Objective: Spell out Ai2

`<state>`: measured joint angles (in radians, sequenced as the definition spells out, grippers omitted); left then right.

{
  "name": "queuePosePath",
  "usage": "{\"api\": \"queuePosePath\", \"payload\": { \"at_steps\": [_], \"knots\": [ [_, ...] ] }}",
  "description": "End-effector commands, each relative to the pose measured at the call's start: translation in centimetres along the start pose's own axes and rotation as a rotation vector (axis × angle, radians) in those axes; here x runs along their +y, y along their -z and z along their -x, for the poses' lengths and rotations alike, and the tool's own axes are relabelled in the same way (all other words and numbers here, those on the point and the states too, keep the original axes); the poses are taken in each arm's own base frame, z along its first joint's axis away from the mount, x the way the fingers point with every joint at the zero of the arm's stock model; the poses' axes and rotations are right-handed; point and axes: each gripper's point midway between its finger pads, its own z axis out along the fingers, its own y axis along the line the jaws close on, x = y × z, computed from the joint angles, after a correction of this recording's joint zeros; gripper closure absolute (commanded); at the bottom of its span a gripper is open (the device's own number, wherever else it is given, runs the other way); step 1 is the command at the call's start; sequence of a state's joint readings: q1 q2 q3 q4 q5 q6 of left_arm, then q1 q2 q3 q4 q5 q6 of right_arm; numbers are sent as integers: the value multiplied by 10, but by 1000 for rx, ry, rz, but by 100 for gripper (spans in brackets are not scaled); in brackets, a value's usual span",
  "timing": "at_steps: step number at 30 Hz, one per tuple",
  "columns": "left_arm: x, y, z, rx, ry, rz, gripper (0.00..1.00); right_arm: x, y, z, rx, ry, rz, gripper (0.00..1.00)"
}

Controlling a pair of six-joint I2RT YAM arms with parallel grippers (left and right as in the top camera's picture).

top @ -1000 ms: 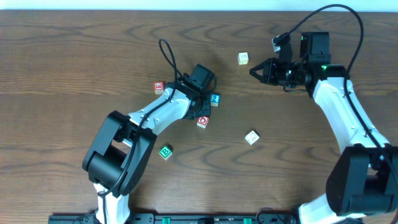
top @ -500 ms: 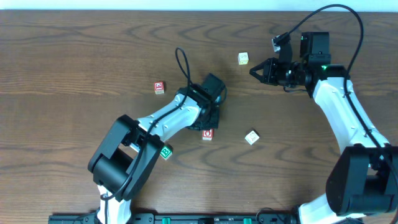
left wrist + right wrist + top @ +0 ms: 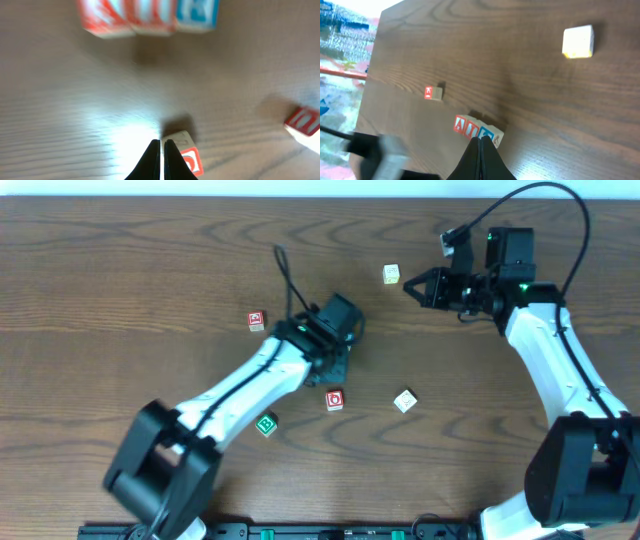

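Note:
The three cubes stand side by side in a row: red A [image 3: 461, 124], red I [image 3: 472, 128], blue 2 [image 3: 487, 135]. The row also shows blurred at the top of the left wrist view, with A [image 3: 102, 17], I [image 3: 150, 15] and 2 [image 3: 197, 12]. In the overhead view my left arm hides the row. My left gripper [image 3: 334, 360] is shut and empty [image 3: 161, 145], its tips beside the red O cube [image 3: 189, 159]. My right gripper [image 3: 412, 284] is shut and empty [image 3: 481, 140], held high at the back right.
The red O cube [image 3: 334, 399] and a green B cube [image 3: 266, 424] lie toward the front. Another red cube [image 3: 256, 321] sits left of the arm. A white cube [image 3: 404, 401] and a yellowish cube [image 3: 391, 274] lie to the right.
The red O cube slid toward the front, away from the row. My left gripper moved over the row and now hides the blue cube in the overhead view. The right gripper shifted slightly backward.

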<state>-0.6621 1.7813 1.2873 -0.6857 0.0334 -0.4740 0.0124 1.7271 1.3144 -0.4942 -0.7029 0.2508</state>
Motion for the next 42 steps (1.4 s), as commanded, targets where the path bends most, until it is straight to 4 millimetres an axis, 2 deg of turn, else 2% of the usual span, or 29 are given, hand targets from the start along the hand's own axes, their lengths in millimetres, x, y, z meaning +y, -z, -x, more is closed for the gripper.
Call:
{"api": "queuePosePath", "payload": {
  "at_steps": [1, 4, 6, 10, 14, 17, 19, 20, 22, 23, 24, 25, 26, 30, 36, 42],
  "knots": [
    [48, 35, 33, -147, 95, 102, 94, 13, 27, 33, -94, 65, 14, 99],
    [86, 72, 53, -244, 194, 132, 94, 24, 47, 50, -141, 109, 59, 98],
    [122, 104, 64, -332, 272, 181, 94, 32, 66, 59, -178, 135, 74, 99],
    [165, 148, 70, -437, 328, 228, 94, 34, 95, 55, -207, 186, 2, 98],
    [199, 185, 69, -526, 388, 256, 86, 26, 131, 36, -204, 231, -205, 98],
    [218, 206, 65, -573, 421, 282, 86, 24, 159, 16, -197, 236, -346, 98],
    [233, 220, 59, -603, 460, 300, 86, 24, 180, -1, -187, 219, -427, 98],
    [241, 229, 56, -625, 480, 313, 82, 26, 194, -14, -181, 215, -475, 99],
    [249, 237, 54, -644, 488, 327, 66, 30, 208, -26, -182, 220, -514, 98],
    [251, 239, 53, -651, 495, 330, 59, 31, 212, -29, -185, 219, -524, 83],
    [253, 241, 54, -657, 499, 332, 48, 33, 216, -32, -188, 220, -530, 60],
    [254, 242, 54, -663, 504, 333, 39, 35, 218, -36, -188, 219, -532, 25],
    [254, 242, 55, -666, 504, 333, 33, 36, 220, -38, -186, 219, -530, 1],
    [254, 244, 58, -683, 508, 327, 5, 37, 223, -45, -191, 154, -532, 1],
    [253, 244, 58, -692, 558, 305, 5, 36, 222, -44, -189, 153, -532, 1],
    [249, 235, 49, -637, 566, 287, 5, 36, 222, -44, -188, 152, -532, 1]
  ]
}}
